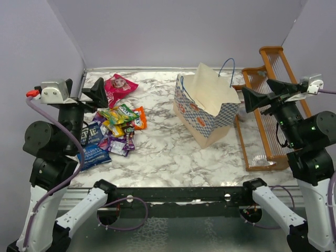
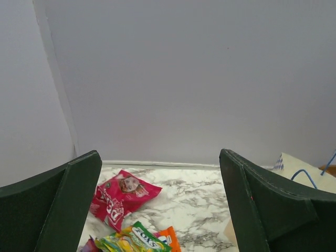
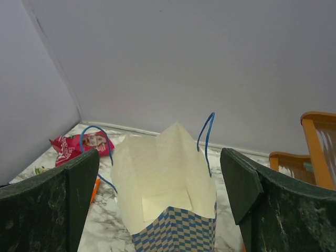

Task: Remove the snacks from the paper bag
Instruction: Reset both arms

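Plain lilac walls [image 1: 184, 31] closed in a white marble-patterned table [image 1: 168, 152] at 9, 12 and 3 o'clock. An orange wooden rack [image 1: 261, 137] lay at 3 o'clock. The light was even and soft.

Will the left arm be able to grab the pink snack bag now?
Probably yes: the open left gripper hangs well above the pink snack bag, which lies flat with nothing covering it.

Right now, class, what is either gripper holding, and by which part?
Nothing is held: the left gripper and the right gripper are both open and empty.
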Robot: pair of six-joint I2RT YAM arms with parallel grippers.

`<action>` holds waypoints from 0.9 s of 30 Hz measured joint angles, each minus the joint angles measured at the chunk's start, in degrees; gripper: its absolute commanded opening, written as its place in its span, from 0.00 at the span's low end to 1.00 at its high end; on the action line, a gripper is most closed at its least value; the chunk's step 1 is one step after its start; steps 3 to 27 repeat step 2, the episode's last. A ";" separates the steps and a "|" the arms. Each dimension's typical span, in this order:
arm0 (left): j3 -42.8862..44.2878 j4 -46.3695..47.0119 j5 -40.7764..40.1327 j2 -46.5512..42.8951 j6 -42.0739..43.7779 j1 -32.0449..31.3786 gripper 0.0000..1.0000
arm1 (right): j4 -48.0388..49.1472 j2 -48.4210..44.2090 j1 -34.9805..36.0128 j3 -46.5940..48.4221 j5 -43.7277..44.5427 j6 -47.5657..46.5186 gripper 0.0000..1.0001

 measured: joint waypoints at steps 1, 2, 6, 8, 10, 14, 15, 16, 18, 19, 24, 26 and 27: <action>0.00 -0.15 -0.02 0.15 0.20 0.00 0.98 | -0.20 0.31 0.00 0.04 0.44 0.02 0.99; 0.00 -0.37 -0.04 0.31 0.31 0.00 0.98 | -0.48 0.46 0.00 0.04 0.70 0.04 0.99; 0.00 -0.37 -0.04 0.31 0.31 0.00 0.98 | -0.48 0.46 0.00 0.04 0.70 0.04 0.99; 0.00 -0.37 -0.04 0.31 0.31 0.00 0.98 | -0.48 0.46 0.00 0.04 0.70 0.04 0.99; 0.00 -0.37 -0.04 0.31 0.31 0.00 0.98 | -0.48 0.46 0.00 0.04 0.70 0.04 0.99; 0.00 -0.37 -0.04 0.31 0.31 0.00 0.98 | -0.48 0.46 0.00 0.04 0.70 0.04 0.99; 0.00 -0.37 -0.04 0.31 0.31 0.00 0.98 | -0.48 0.46 0.00 0.04 0.70 0.04 0.99; 0.00 -0.37 -0.04 0.31 0.31 0.00 0.98 | -0.48 0.46 0.00 0.04 0.70 0.04 0.99; 0.00 -0.37 -0.04 0.31 0.31 0.00 0.98 | -0.48 0.46 0.00 0.04 0.70 0.04 0.99; 0.00 -0.37 -0.04 0.31 0.31 0.00 0.98 | -0.48 0.46 0.00 0.04 0.70 0.04 0.99; 0.00 -0.37 -0.04 0.31 0.31 0.00 0.98 | -0.48 0.46 0.00 0.04 0.70 0.04 0.99; 0.00 -0.37 -0.04 0.31 0.31 0.00 0.98 | -0.48 0.46 0.00 0.04 0.70 0.04 0.99; 0.00 -0.37 -0.04 0.31 0.31 0.00 0.98 | -0.48 0.46 0.00 0.04 0.70 0.04 0.99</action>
